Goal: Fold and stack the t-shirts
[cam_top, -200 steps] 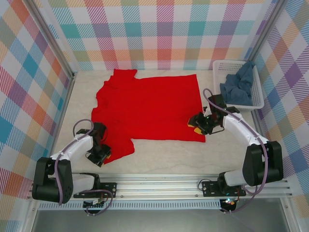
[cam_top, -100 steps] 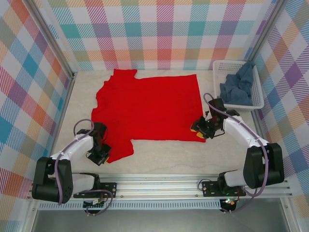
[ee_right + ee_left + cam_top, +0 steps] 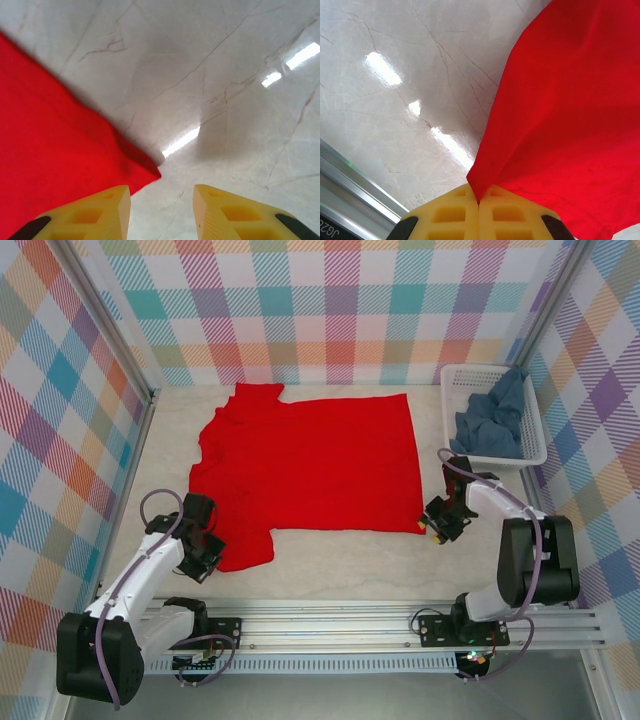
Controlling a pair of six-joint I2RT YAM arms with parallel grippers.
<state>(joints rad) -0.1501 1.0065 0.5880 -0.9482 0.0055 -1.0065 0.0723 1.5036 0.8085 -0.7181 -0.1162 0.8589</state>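
Item 1. Red t-shirt: laid out flat and open on the desk, collar end towards the left side, hem towards the right side. No fold is seen in it. The near left sleeve is drawn out towards the left arm.

Item 2. Blue-grey t-shirt: crumpled inside the white lattice basket at the far right corner of the desk, one part draped over the basket's far rim. It is kept well apart from the red t-shirt.

Item 3. Left gripper: placed at the near left edge of the red cloth. In the left wrist view the jaws are pressed together with a pointed corner of the red t-shirt pinched between them; the cloth appears to be raised slightly off the marbled desk, though this cannot be confirmed.

Item 4. Right gripper: positioned just beside the near right corner of the red t-shirt. In the right wrist view the jaws are parted, nothing is held, and the corner of the red cloth is seen lying on the desk just ahead of the gap.
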